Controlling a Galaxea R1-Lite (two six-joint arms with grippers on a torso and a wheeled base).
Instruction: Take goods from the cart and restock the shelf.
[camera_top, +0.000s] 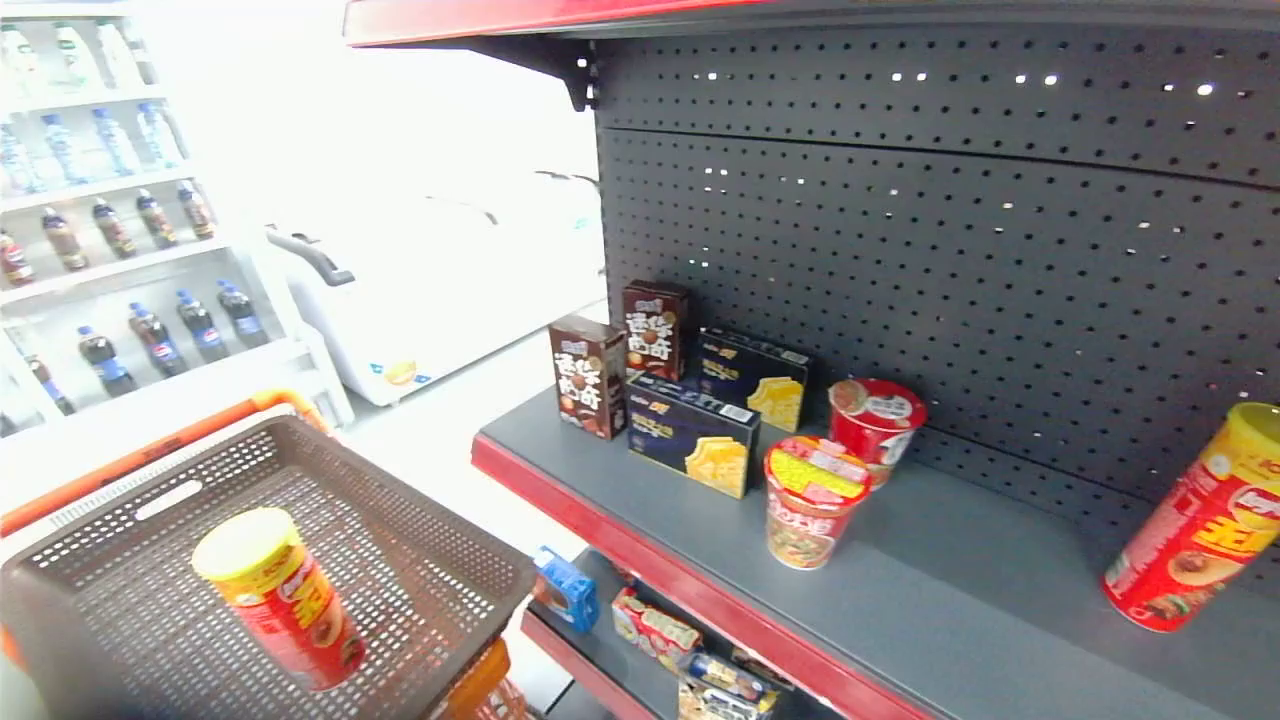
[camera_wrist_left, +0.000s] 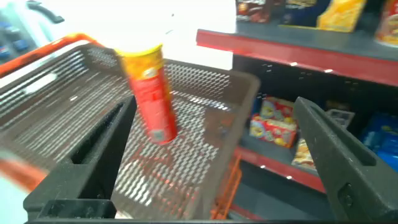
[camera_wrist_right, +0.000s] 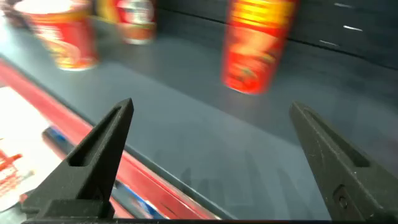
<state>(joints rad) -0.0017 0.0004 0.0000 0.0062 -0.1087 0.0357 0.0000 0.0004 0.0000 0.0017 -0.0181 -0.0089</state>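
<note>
The left pincer (camera_wrist_left: 214, 106) gaped wide and empty, and the cart can (camera_wrist_left: 149, 93) stood upright in the basket (camera_wrist_left: 56, 99) just ahead of it. The right pincer (camera_wrist_right: 211, 106), equally spread and holding nothing, faced the shelf (camera_wrist_right: 186, 130), with the shelved can (camera_wrist_right: 258, 43) beyond it. The step in hand looked like fetching the cart can, which called for the left pincer to advance, straddle it and close.

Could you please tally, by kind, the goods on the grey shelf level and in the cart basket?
Brown boxes: 2
Dark blue boxes: 2
Noodle cups: 2
Red canisters: 2, one on the shelf, one in the cart basket
Total: 8
</note>
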